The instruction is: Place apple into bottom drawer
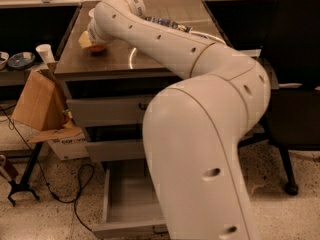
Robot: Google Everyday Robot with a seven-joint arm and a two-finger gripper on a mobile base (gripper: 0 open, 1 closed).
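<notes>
Cannot make out most of the gripper (88,39), tucked behind the arm (200,84) at the left end of the cabinet top (116,62) — nor more than a sliver of the apple (98,48) beside it. Cannot see the right half of the bottom drawer (127,206), blocked by the arm.

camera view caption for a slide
Gripper at round orange-red apple on brown countertop; deep grey bottom drawer open below.
</notes>
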